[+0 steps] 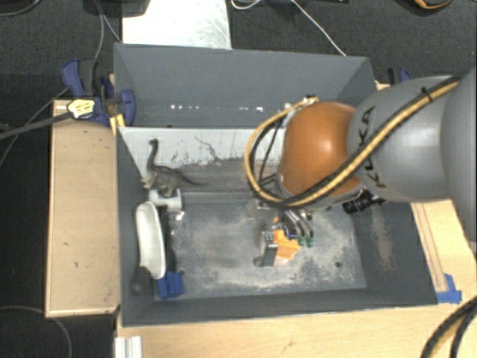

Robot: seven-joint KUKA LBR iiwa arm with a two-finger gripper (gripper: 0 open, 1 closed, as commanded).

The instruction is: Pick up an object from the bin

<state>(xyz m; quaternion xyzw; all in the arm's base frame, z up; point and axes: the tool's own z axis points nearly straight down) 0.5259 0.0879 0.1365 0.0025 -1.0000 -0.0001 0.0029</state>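
I'm low in the bin (238,295), arm reaching in from the right. My gripper (274,250) sits just above the scuffed grey floor, a bit right of centre and nearer the front wall than the back. The orange wrist cover (317,154) bulges above it, w/ black-and-yellow cables (257,159) looping round its left side.

Task thing: a small orange thing (288,246), blocky, lying on the floor at my tip, on its right side. It's just beside me, maybe touching; can't tell if it's in my grasp. Jaws: can't tell if open or closed, the wrist & cables crowd that spot.

Everything else is along the left wall, well apart from me:
- grey dinosaur figure (159,171), long neck up, standing in the back-left corner against the back wall.
- small pale bit (168,200) just in front of the dino, approx. touching it.
- white oblong thing (149,239), long side running along the left wall, front of the pale bit.
- blue piece (171,285) in the front-left corner, at the oblong's near end.
- dark lump (139,279) just left of the blue piece, against the wall; too dim to say what it is.
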